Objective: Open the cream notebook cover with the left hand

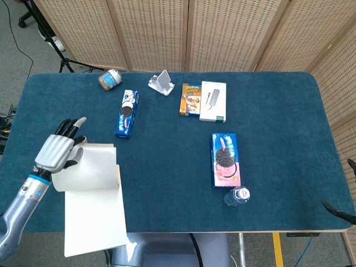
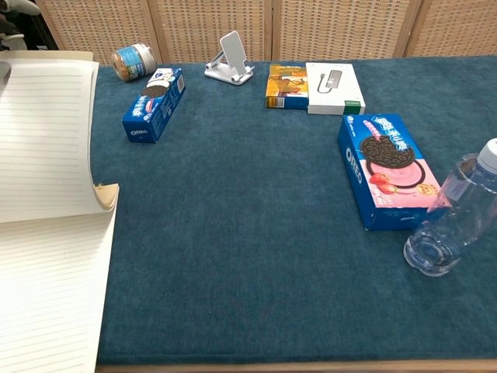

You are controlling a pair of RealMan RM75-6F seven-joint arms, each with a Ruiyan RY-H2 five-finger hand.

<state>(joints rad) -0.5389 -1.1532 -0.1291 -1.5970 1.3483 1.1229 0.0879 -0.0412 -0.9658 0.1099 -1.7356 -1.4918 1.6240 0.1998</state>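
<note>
The cream notebook [image 1: 93,219] lies open at the table's near left corner, a lined page [image 2: 48,295] facing up. Its cover [image 1: 88,168] is lifted and curled back over the spiral edge, with its pale lined underside [image 2: 43,128] showing. My left hand [image 1: 56,151] holds the cover's far left edge, fingers stretched upward and the thumb against the sheet. Only dark fingertips [image 1: 338,212] of my right hand poke in at the right edge of the head view.
A blue cookie box [image 1: 127,113], a jar [image 1: 110,79] and a white phone stand [image 1: 162,83] sit at the back left. An orange box [image 1: 191,99] and a white box [image 1: 213,100] lie mid-back. A pink Oreo box [image 1: 225,159] and a water bottle [image 1: 237,196] are near right.
</note>
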